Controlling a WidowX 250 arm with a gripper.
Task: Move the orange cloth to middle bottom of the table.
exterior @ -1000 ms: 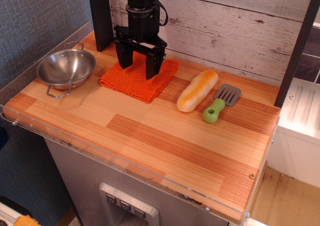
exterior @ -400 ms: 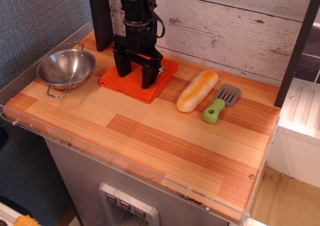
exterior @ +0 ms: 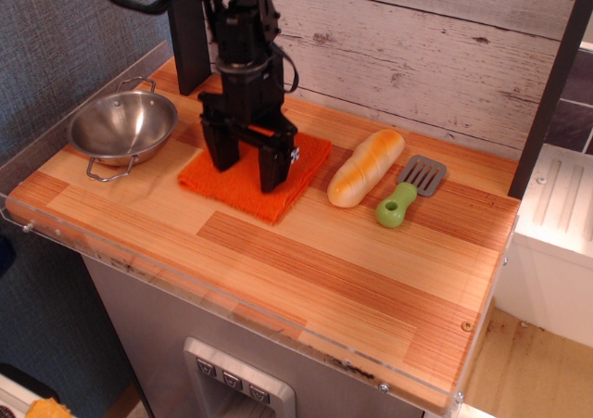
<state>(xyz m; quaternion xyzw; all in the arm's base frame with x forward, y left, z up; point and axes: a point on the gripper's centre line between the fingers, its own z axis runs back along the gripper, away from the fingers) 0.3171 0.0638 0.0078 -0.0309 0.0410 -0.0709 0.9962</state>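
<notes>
Soft, even room light; the table shows mild sheen, the steel bowl glints, and short shadows fall. Focus stays sharp throughout.

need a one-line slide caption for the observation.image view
Gripper pressed open-jawed onto the orange cloth at the back of the table, between a steel bowl and a bread roll.

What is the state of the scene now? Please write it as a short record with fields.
gripper: jaws spread, fingers pointing down onto the cloth
orange cloth: flat on the table, under the gripper, in the rear left part
steel bowl: left of the cloth, apart from it
bread roll: right of the cloth, lying diagonally
spatula: green handle, right of the roll
table: wooden planks, front middle bare
task step: cloth not yet at middle bottom
</notes>
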